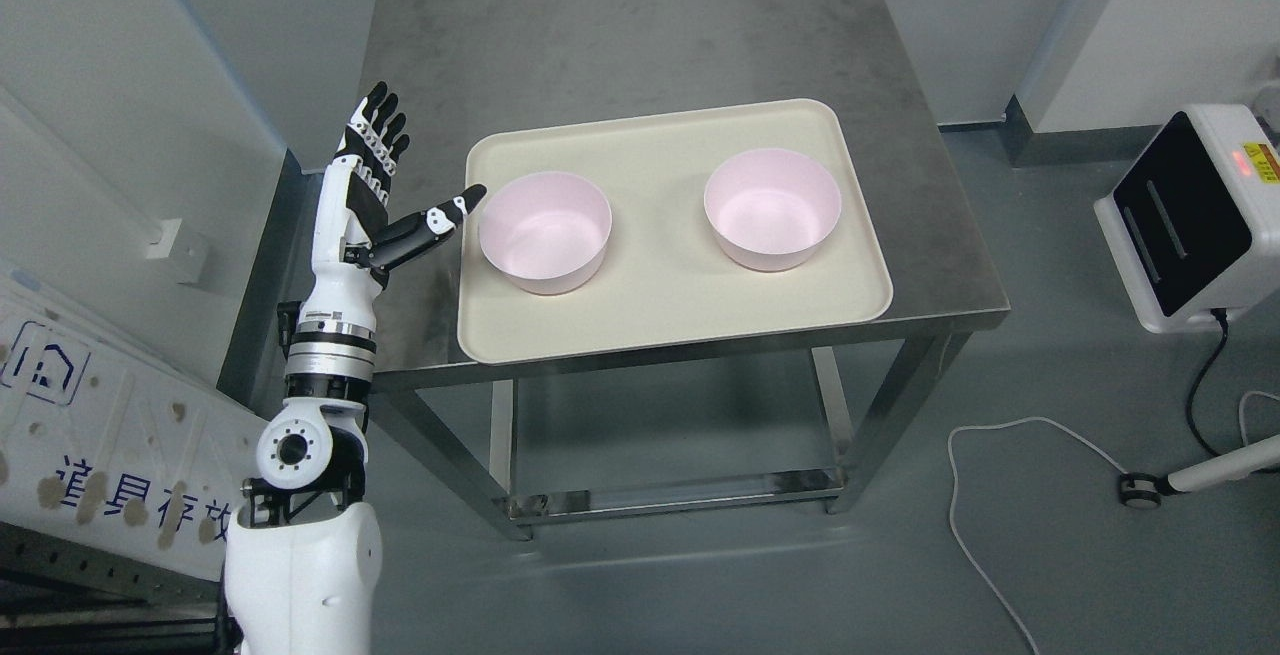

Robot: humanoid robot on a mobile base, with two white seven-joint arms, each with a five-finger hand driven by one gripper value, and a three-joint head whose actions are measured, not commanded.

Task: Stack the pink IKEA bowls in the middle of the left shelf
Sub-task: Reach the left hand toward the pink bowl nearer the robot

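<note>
Seen from above: brushed steel table (640, 25) carrying a cream rectangular plastic tray (670, 305). On the tray, two round pink bowls, upright, well apart: left pink bowl (545, 232), right pink bowl (772, 208). Just left of the tray, white-and-black left hand (375, 195), raised, fingers spread and holding nothing, thumb (440, 220) pointing toward the left pink bowl, not touching.

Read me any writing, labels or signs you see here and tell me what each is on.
White panel, lower left: blue Chinese characters and a house icon, partly cut off and blotched, not reliably readable.
White machine, right: small orange label, too small to read.
Pink bowls, tray, left hand: no text.
</note>
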